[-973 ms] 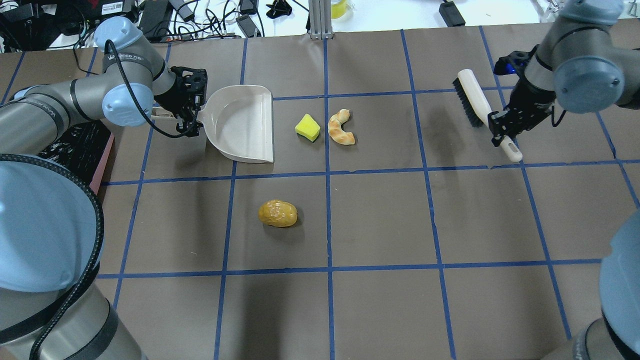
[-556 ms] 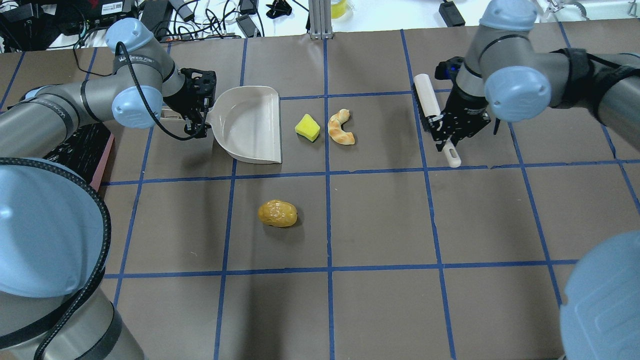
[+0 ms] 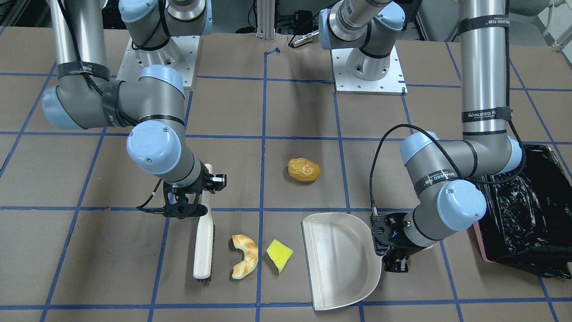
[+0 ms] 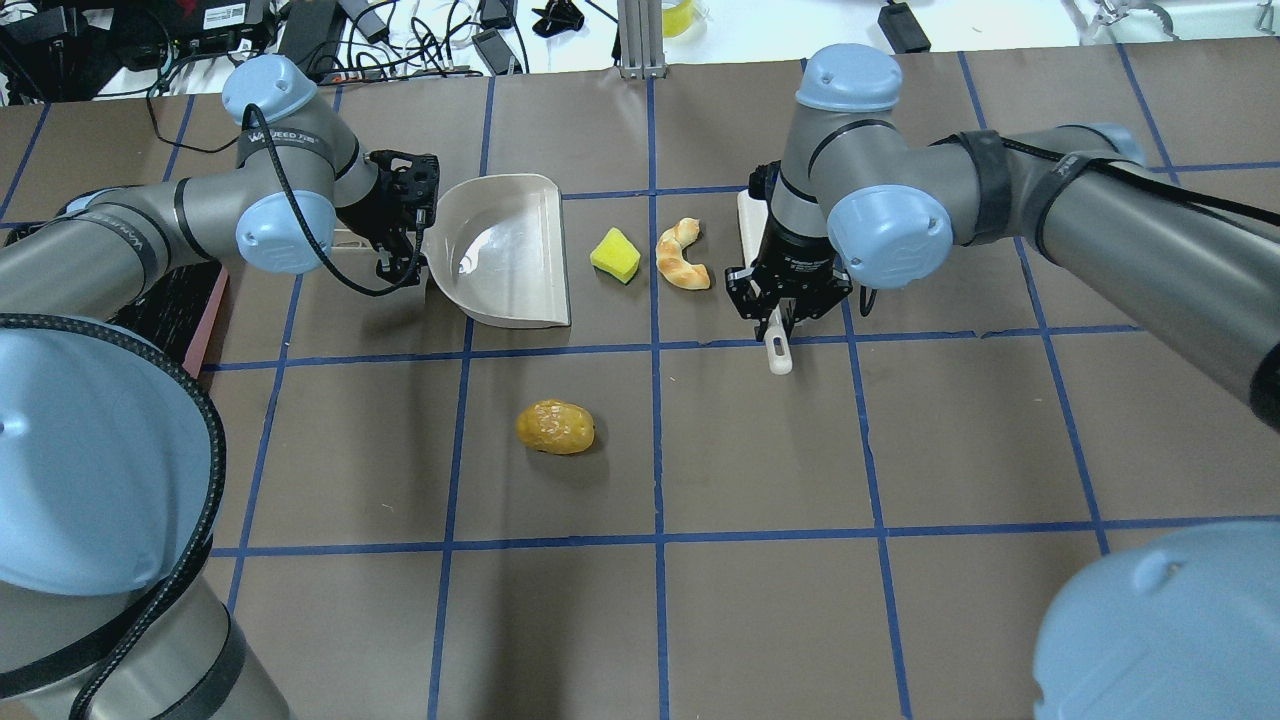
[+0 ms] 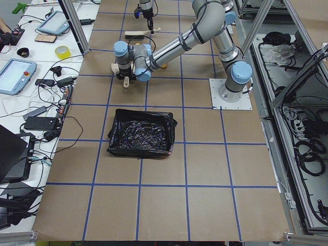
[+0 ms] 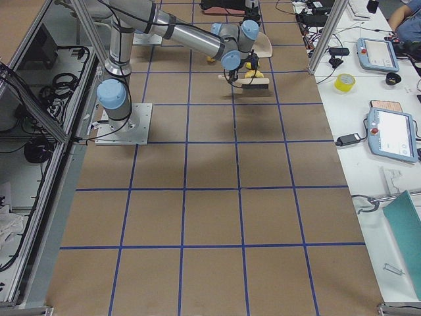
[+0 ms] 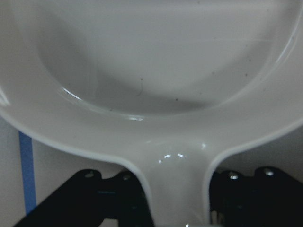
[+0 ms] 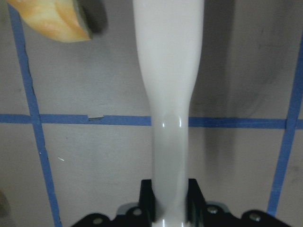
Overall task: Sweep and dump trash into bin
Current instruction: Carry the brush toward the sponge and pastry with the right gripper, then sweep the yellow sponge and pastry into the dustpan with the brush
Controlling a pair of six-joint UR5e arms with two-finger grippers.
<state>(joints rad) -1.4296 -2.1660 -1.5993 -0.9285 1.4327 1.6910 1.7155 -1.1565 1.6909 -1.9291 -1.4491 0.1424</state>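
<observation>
The golden-brown potato-like lump (image 4: 555, 427) lies alone nearer the robot. The yellow-green sponge wedge (image 4: 615, 255) and the tan curved bread piece (image 4: 682, 256) lie side by side. My left gripper (image 4: 398, 238) is shut on the handle of the beige dustpan (image 4: 505, 250), whose open edge faces the sponge. My right gripper (image 4: 785, 308) is shut on the handle of a white brush (image 3: 203, 241), held just right of the bread with its bristles down. The bread's end (image 8: 47, 19) shows beside the brush handle (image 8: 168, 94). The bin (image 3: 527, 210), lined with black plastic, stands at the robot's far left.
The table is brown paper with a blue tape grid (image 4: 655, 450). Cables and devices (image 4: 400, 30) lie along the far edge. Both arm bases (image 3: 368, 67) stand on the robot's side of the table. The left wrist view is filled by the dustpan (image 7: 151, 71).
My right arm has swung left with the brush, from the far right to just beside the bread. My left gripper has shifted the dustpan slightly right, toward the sponge.
</observation>
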